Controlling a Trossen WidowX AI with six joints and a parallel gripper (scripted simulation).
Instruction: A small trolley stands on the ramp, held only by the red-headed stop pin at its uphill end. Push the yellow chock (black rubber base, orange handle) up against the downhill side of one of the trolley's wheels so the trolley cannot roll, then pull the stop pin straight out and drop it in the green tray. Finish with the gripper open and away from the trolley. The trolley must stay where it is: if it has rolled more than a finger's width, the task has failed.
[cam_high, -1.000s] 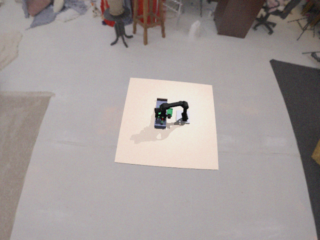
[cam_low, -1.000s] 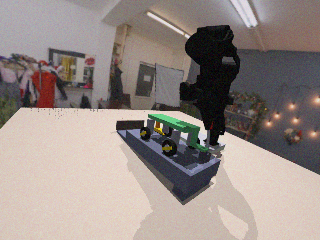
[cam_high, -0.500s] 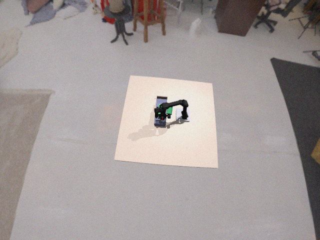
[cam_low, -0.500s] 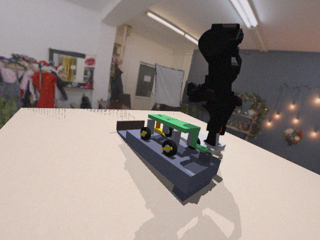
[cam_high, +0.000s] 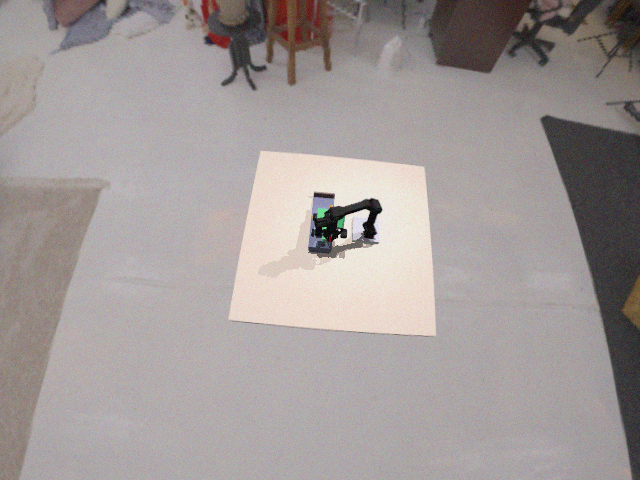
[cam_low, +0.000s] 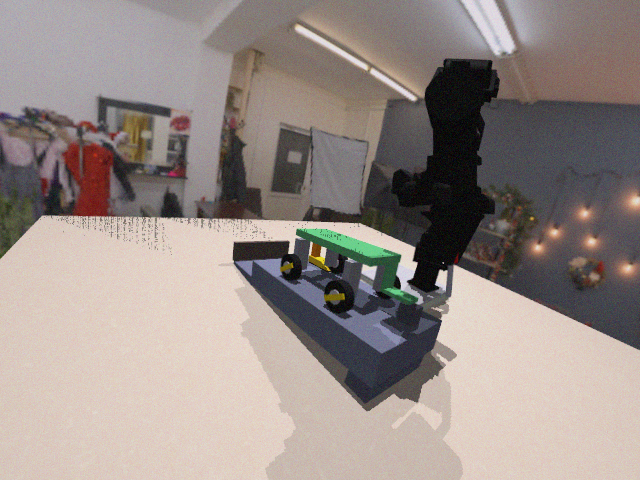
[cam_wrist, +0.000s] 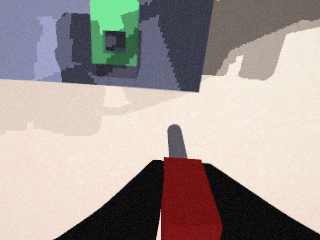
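My gripper (cam_wrist: 179, 172) is shut on the stop pin's red head (cam_wrist: 185, 195) (cam_low: 456, 258). The grey shaft (cam_wrist: 175, 142) (cam_low: 449, 280) points away from the fingers, clear of the ramp, beyond its uphill end. The trolley's green tongue (cam_wrist: 114, 15) shows an empty square hole. The green trolley (cam_low: 351, 245) stands on the blue-grey ramp (cam_low: 310, 302) (cam_high: 323, 202). The yellow chock (cam_low: 319, 262) with its orange handle (cam_low: 314, 249) sits at the downhill side of the far downhill wheel (cam_low: 339, 264); contact cannot be made out. A green patch (cam_high: 341, 222), apparently the tray, lies beside the ramp, partly hidden by the arm.
A dark end board (cam_low: 261, 250) (cam_high: 324, 195) stands at the ramp's downhill end. A grey block (cam_low: 408, 315) rises from the ramp under the trolley's tongue. The arm's pale base plate (cam_high: 357, 230) is to the right of the ramp in the top view.
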